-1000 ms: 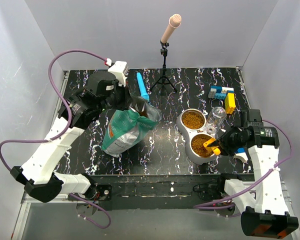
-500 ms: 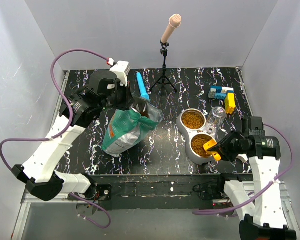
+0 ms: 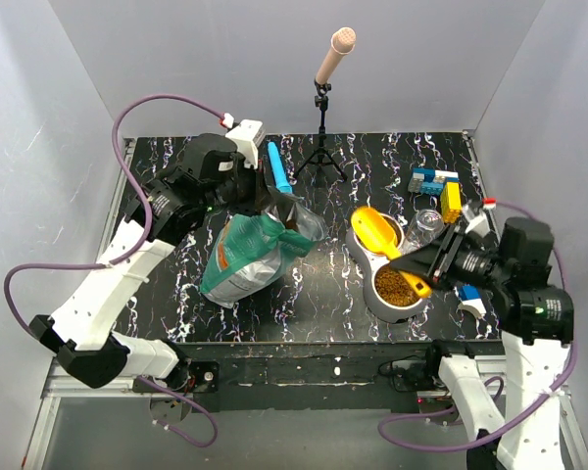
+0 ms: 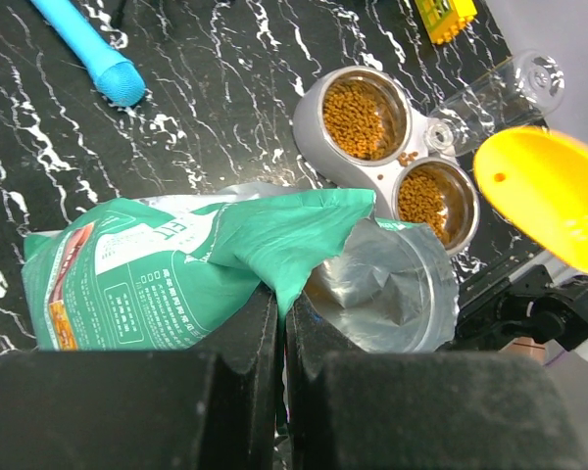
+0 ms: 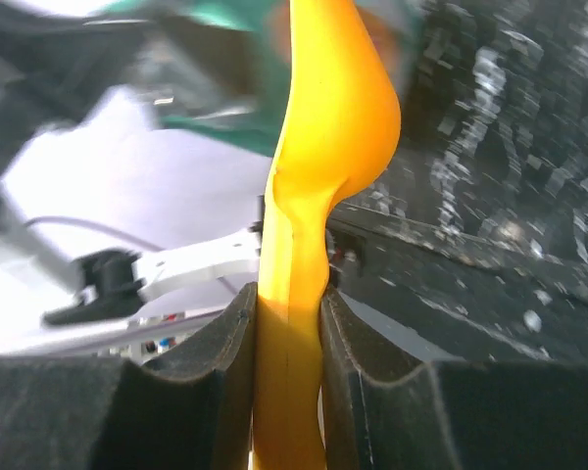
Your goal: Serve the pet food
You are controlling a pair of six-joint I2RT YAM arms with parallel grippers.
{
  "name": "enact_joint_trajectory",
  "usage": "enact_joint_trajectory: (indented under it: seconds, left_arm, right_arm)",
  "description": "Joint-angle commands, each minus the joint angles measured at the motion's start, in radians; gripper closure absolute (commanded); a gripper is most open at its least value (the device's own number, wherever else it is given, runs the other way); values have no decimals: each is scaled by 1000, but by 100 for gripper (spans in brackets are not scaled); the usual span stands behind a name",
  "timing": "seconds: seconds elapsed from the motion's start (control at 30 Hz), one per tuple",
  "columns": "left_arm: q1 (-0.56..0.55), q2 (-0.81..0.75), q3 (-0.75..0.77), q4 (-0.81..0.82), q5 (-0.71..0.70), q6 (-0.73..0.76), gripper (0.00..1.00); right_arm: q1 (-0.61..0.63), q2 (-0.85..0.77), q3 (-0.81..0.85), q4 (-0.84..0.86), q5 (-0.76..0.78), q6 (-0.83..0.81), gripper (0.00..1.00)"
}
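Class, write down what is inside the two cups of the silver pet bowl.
Both cups of the bowl hold brown kibble, clear in the left wrist view. From overhead the yellow scoop covers the far cup; only the near cup's kibble shows.

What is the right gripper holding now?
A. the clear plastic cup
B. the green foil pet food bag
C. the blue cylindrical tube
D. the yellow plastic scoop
D: the right gripper is shut on the handle of the yellow plastic scoop, while the green foil pet food bag is pinched by the left gripper.
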Motion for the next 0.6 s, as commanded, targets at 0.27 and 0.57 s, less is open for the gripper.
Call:
enact_joint_trajectory:
  seconds: [0.27, 0.57]
  left_arm:
    - [1, 43, 38, 166, 227, -72, 100]
    - [1, 14, 57, 163, 259, -53, 100]
  right_arm:
    - [233, 339, 420, 37, -248, -110, 99]
    - [404, 427, 376, 86, -100, -65, 99]
